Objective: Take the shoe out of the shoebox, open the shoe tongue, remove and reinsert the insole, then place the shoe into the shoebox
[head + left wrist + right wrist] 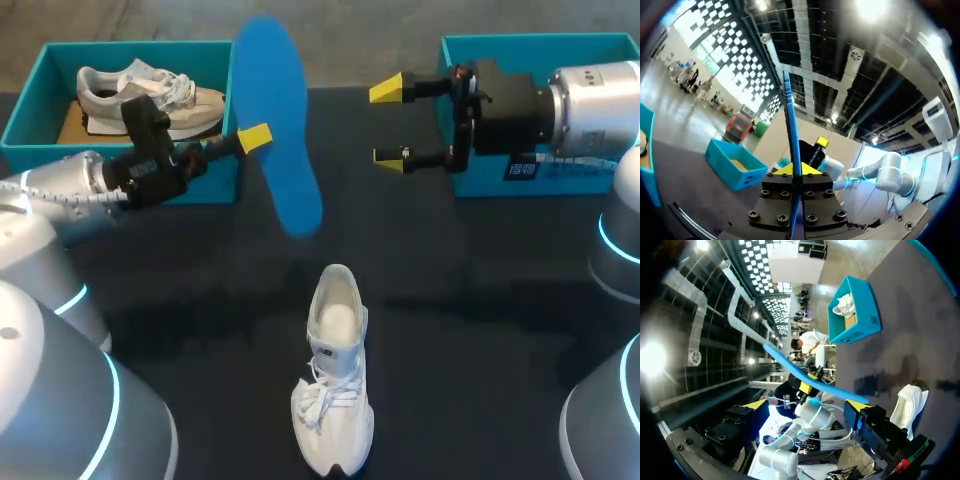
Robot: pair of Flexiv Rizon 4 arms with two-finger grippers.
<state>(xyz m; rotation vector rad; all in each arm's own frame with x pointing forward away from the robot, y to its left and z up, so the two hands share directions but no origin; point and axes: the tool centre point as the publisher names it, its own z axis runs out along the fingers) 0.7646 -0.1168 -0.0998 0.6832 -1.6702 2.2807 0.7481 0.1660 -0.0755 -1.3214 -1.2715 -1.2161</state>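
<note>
A blue insole (281, 130) hangs in the air above the table, held upright by my left gripper (255, 137), which is shut on its edge. In the left wrist view the insole (791, 125) stands edge-on between the yellow tips of that gripper (792, 170). A white shoe (335, 385) lies on the dark table (480, 300) below, toe toward the front. My right gripper (390, 122) is open and empty, to the right of the insole and facing it. In the right wrist view the insole (805, 375) crosses ahead of my right gripper (806, 405), with the white shoe (910, 405) beyond.
A teal shoebox (30, 110) at the back left holds a second grey-white shoe (150, 95). Another teal box (560, 175) stands at the back right, behind my right wrist. The left box (860, 315) also shows in the right wrist view.
</note>
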